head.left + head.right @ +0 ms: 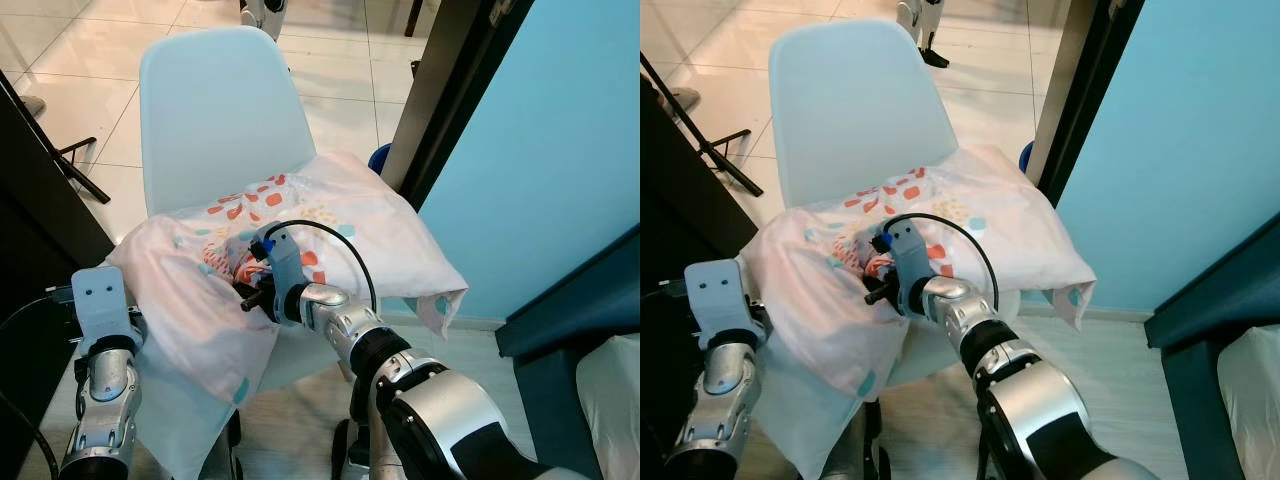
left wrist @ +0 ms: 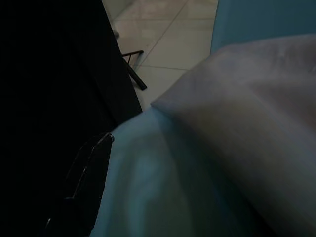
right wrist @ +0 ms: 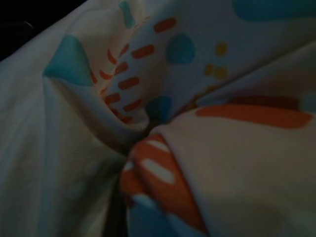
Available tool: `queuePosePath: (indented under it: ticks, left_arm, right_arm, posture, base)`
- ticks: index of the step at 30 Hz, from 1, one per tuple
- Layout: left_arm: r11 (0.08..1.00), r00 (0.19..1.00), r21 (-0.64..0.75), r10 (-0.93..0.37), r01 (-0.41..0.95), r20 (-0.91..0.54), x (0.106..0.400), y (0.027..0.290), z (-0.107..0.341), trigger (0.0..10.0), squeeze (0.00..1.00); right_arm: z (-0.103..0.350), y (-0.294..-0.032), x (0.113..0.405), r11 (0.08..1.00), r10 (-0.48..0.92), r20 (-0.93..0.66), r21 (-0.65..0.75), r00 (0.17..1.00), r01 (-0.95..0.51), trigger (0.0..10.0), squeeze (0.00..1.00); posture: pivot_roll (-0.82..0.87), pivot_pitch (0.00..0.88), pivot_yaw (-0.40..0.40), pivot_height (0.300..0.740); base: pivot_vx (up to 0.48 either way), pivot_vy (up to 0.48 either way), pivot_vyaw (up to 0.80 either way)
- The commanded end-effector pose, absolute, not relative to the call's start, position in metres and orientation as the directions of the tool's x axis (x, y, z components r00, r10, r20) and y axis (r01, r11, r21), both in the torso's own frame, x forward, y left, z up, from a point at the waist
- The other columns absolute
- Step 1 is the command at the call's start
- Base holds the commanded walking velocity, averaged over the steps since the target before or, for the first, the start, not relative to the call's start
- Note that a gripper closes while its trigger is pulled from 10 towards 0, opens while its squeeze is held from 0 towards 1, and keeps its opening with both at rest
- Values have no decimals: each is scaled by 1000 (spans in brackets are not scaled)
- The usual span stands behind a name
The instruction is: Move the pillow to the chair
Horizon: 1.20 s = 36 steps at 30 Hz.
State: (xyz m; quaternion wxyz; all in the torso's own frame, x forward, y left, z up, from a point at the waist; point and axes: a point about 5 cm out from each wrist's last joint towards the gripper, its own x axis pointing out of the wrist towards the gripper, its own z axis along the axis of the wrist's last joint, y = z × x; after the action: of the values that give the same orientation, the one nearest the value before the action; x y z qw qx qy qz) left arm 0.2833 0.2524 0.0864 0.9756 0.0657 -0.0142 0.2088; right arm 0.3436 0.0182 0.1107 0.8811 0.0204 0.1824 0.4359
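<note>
A white pillow [image 1: 330, 215] printed with orange and teal shapes lies across the seat of a pale blue chair [image 1: 215, 110]. Its left end hangs off the seat's front corner, and its right corner droops past the seat edge. My right gripper [image 1: 248, 283] is buried in the pillow's middle, shut on a bunched fold of the patterned cloth [image 3: 148, 143]. My left gripper [image 1: 108, 305] sits low at the pillow's left edge, against the hanging cloth [image 2: 237, 113], and one fingertip is in plain view.
A light blue wall [image 1: 540, 150] and a dark door post [image 1: 440, 100] stand close on the right of the chair. Dark furniture [image 1: 30, 230] and a black stand leg [image 1: 80, 165] are on the left. Tiled floor [image 1: 340, 60] lies beyond.
</note>
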Motion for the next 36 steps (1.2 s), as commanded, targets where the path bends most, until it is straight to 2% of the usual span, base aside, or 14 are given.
queuePosePath:
  ticks: [1,6,12,14,16,20,22,25,26,30,31,36]
  left_arm:
    - [904,910,113,414,-412,5,280,251,76,10000,0]
    - [901,906,104,423,-422,6,281,252,75,10000,0]
    - [896,900,96,435,-434,4,283,256,76,10000,0]
    - [896,900,96,436,-434,3,285,256,76,10000,0]
    - [897,901,93,435,-433,4,286,256,76,10000,0]
    - [897,901,91,433,-432,6,288,256,77,10000,0]
    - [898,901,89,433,-432,6,289,256,77,10000,0]
    - [899,903,86,430,-429,14,292,256,79,10000,0]
    - [899,903,86,430,-429,14,292,256,79,10000,0]
    - [902,906,88,424,-423,15,294,256,80,10000,0]
    - [902,906,88,424,-423,15,294,256,80,10000,0]
    - [905,910,93,415,-414,4,292,256,76,10000,0]
  right_arm:
    - [91,75,296,511,859,-246,364,449,-779,10000,1000]
    - [77,46,305,568,822,-292,363,488,-739,10000,1000]
    - [63,17,309,575,818,-316,411,480,-708,10000,1000]
    - [61,8,310,564,824,-324,404,464,-720,10000,1000]
    - [56,-9,311,532,841,-354,403,409,-745,10000,1000]
    - [50,-27,311,530,825,-438,376,358,-760,10000,1000]
    - [51,-38,310,479,843,-453,388,290,-787,10000,1000]
    - [65,-63,309,339,879,-449,348,162,-874,10000,1000]
    - [65,-63,309,339,879,-449,348,162,-874,10000,1000]
    - [80,-95,301,200,889,-453,273,58,-941,10000,1000]
    - [80,-95,301,200,889,-453,273,58,-941,10000,1000]
    - [97,-122,282,33,921,-380,292,-84,-956,10000,1000]
  posture:
    - [72,205,-93,605]
    - [62,178,-94,605]
    - [46,157,-97,605]
    - [42,148,-97,605]
    - [36,140,-96,605]
    - [27,127,-93,605]
    - [26,120,-92,605]
    - [22,107,-88,605]
    - [22,107,-88,605]
    - [12,99,-82,605]
    - [12,99,-82,605]
    - [9,100,-77,605]
  base:
    - [0,0,0]
    - [0,0,0]
    - [0,0,0]
    - [0,0,0]
    - [0,0,0]
    - [0,0,0]
    - [0,0,0]
    - [0,0,0]
    - [0,0,0]
    - [0,0,0]
    - [0,0,0]
    - [0,0,0]
